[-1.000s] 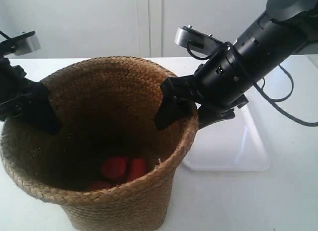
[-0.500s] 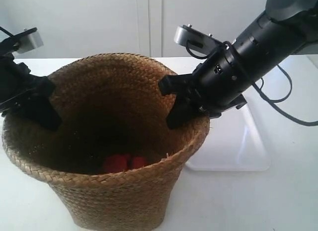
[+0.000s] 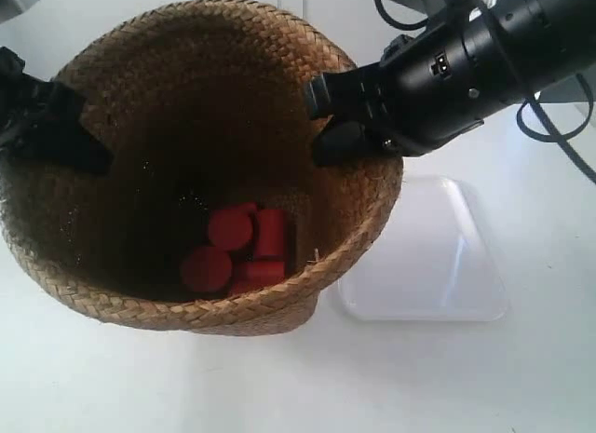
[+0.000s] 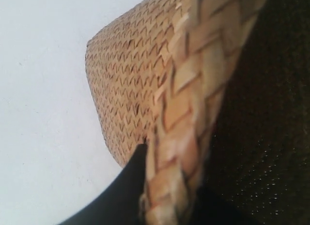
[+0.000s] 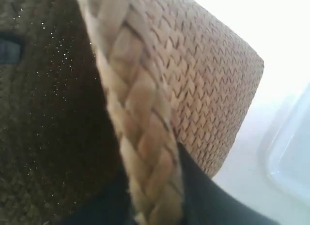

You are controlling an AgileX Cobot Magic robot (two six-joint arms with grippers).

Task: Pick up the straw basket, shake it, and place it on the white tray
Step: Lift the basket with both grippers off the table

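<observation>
Lift-and-shake stage, by the looks of it: the straw basket (image 3: 209, 98) is held up tilted, just beside the white tray (image 3: 433, 279), its braided rim clamped on opposite sides by the left gripper (image 4: 169, 201) and right gripper (image 5: 155, 201). Next it has to be shaken, then levelled and lowered onto the tray.

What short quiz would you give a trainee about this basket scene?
1. True or false: the left tool and the right tool each pinch the rim of the straw basket.
2. What lies inside the basket? A: red cylinders. B: green balls. C: nothing.
3. Short answer: is the basket standing on the white tray yet?

Key: 1 true; 2 A; 3 no, the tray lies beside it, not under its base.
</observation>
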